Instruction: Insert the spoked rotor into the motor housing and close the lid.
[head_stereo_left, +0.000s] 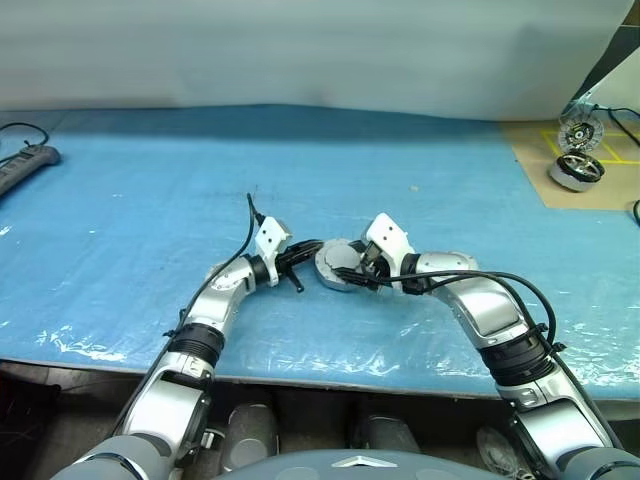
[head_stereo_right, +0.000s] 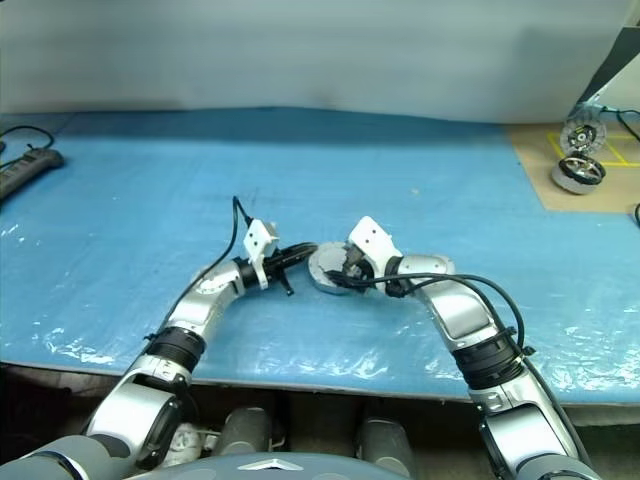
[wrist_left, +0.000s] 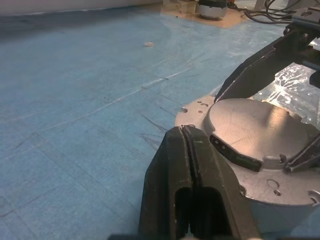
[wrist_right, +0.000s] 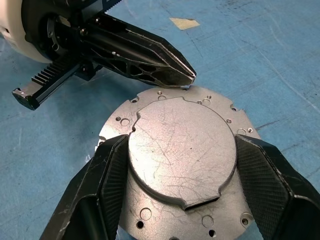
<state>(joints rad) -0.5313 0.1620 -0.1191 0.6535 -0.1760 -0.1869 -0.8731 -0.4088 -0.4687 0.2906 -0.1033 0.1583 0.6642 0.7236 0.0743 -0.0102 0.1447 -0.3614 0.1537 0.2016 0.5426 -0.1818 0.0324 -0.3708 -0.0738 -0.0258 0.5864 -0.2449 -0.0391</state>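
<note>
lid flat on the blue table, centre front | right gripper clamps its raised centre | left gripper closed, tips at lid's far rim, nearer edge

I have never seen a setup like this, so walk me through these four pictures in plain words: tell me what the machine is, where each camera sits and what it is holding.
This is a humanoid robot with two arms. The two wide pictures come from cameras in its head, looking down over its arms onto a blue plastic-covered table. The two close-ups come from a camera on each wrist, looking along that arm's two black fingers. The right gripper clamps a round grey metal lid by its raised centre plate, one finger on each side. The left gripper is shut, its tip at the lid's rim. Far off on the right, a tan board carries two small round metal parts. A dark power strip lies at the far left.
</note>
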